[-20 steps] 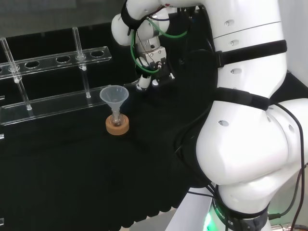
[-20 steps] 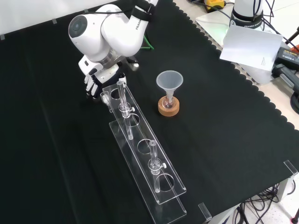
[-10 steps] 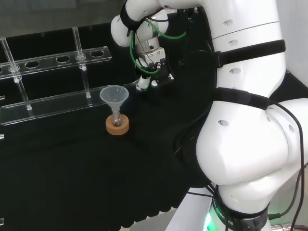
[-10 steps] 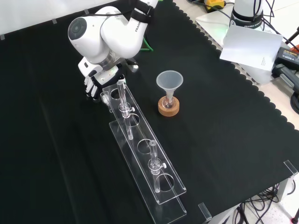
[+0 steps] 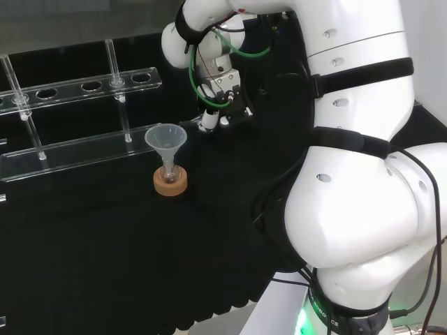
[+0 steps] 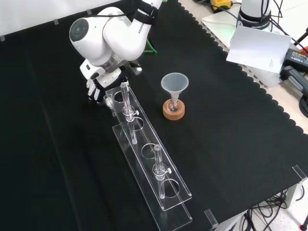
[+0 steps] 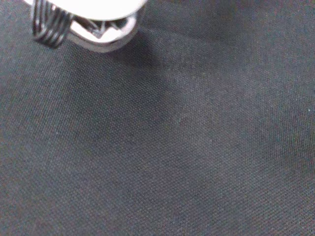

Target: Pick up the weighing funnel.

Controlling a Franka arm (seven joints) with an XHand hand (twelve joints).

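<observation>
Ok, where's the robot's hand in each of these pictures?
Head view: the hand is upper middle, right of the rack.
Front view: the hand is upper left, at the far end of the rack.
Wrist view: a blurred white part of it, over the cloth.
Shared landmark: the rack, head and front views.

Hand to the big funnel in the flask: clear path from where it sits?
Probably yes. In the head view bare cloth lies between the hand and the funnel; the clear rack stands behind the funnel, not between.
</observation>
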